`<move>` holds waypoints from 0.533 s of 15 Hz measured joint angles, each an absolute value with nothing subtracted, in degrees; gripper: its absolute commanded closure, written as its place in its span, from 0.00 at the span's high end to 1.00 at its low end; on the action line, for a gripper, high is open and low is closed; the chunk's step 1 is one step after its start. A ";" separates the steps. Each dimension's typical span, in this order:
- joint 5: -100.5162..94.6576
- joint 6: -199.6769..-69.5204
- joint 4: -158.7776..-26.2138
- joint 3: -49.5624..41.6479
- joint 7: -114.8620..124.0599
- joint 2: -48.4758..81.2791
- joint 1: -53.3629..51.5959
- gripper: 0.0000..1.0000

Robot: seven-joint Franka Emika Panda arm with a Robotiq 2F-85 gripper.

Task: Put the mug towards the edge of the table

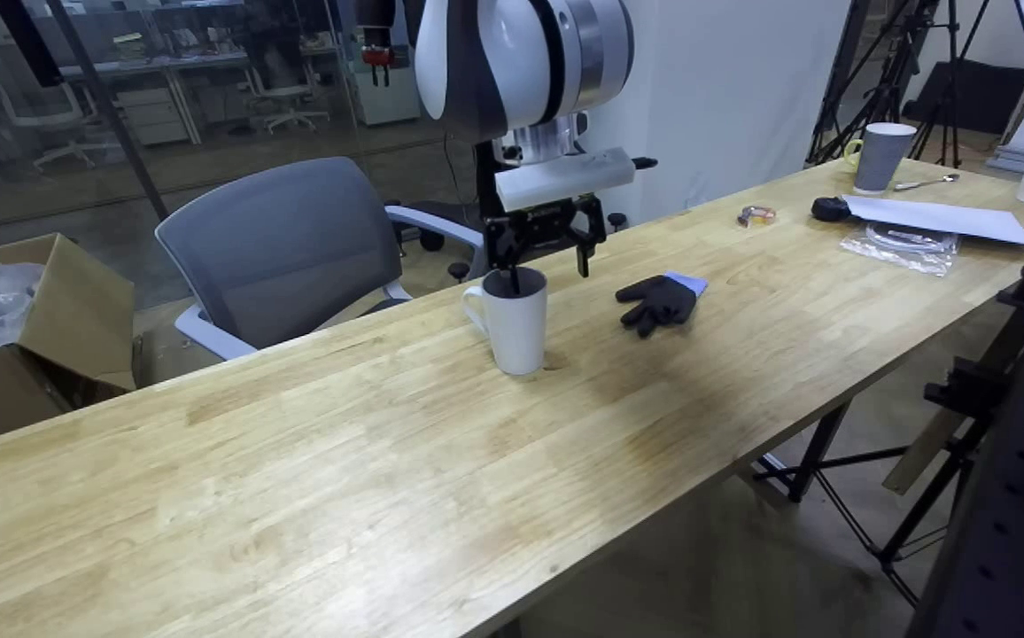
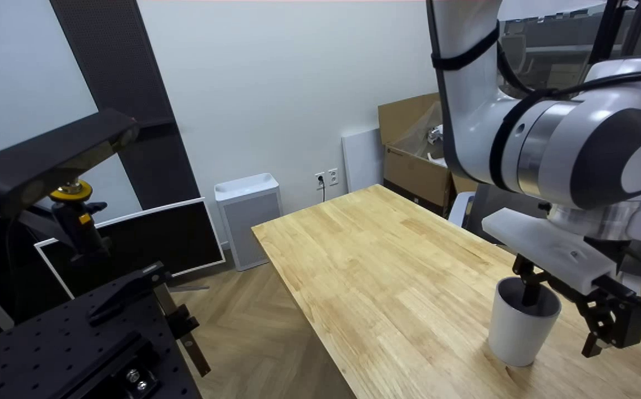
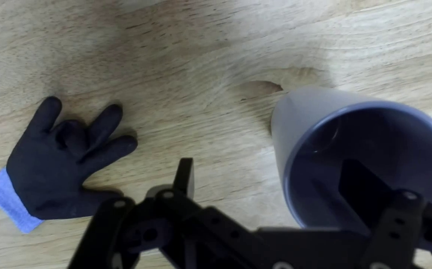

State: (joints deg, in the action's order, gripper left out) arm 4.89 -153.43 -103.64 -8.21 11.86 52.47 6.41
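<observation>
The shift toward an edge was judged not yet done: the mug (image 1: 521,332) was stood upright on the surface (image 1: 299,496), inward of both long edges, with gripping, moving and release apparently left, though which edge was meant could not be told. The arm (image 2: 548,145) was held bent above it, pointed down, and the end effector (image 1: 549,280) was spread wide across the mug's wall, nothing gripped: one finger (image 3: 363,188) was placed inside the mouth, the other outside, on the side toward the glove (image 3: 49,168).
</observation>
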 measured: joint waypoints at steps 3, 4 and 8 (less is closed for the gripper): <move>4.89 -153.41 -103.45 -8.21 11.86 52.87 6.27 1.00; 4.89 -153.41 -103.44 -8.20 11.88 53.00 6.15 1.00; 4.90 -153.41 -103.37 -8.18 12.02 53.65 5.86 1.00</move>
